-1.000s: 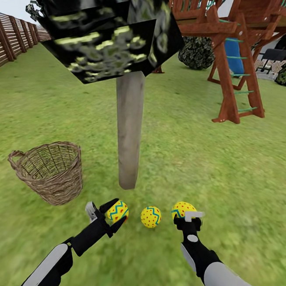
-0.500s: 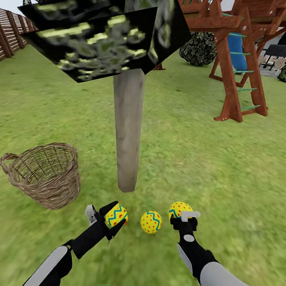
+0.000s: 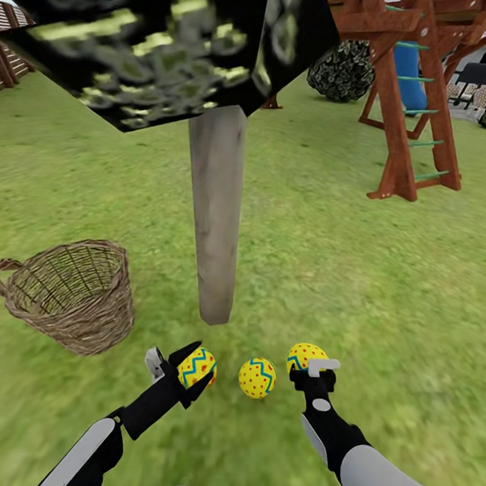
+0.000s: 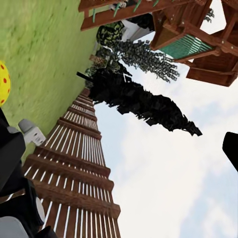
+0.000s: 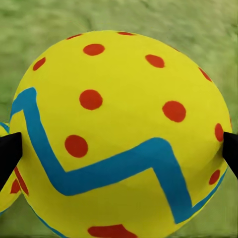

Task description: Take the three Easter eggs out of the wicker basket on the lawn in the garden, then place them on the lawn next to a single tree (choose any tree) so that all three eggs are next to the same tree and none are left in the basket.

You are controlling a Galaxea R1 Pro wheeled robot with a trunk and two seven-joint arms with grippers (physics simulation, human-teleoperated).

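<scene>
Three yellow eggs with blue zigzag bands and red dots are in a row on the green grass lawn (image 3: 388, 288), just in front of the foot of the tree with the smooth pale grey-beige trunk (image 3: 214, 217). Its dark foliage with pale green specks (image 3: 167, 40) is cut off by the upper edge of the head view.

The left egg (image 3: 199, 365) lies on the grass beyond the left gripper (image 3: 185, 368), whose open jaws hold nothing; part of this egg is hidden behind the black fingers. The middle egg (image 3: 257, 378) lies free on the grass, apart from both grippers. The right egg (image 3: 306, 357) is pinched by the right gripper (image 3: 310, 370); in the right wrist view this egg (image 5: 119, 139) is between two black fingertips (image 5: 10, 153) that touch its sides.

The round tan woven wicker basket (image 3: 69, 299) stands on the lawn to the left of the trunk, near it. Its inside looks empty, as far as can be seen.

Behind stands a wooden playset with a blue slide (image 3: 410, 73), partly cut off.
</scene>
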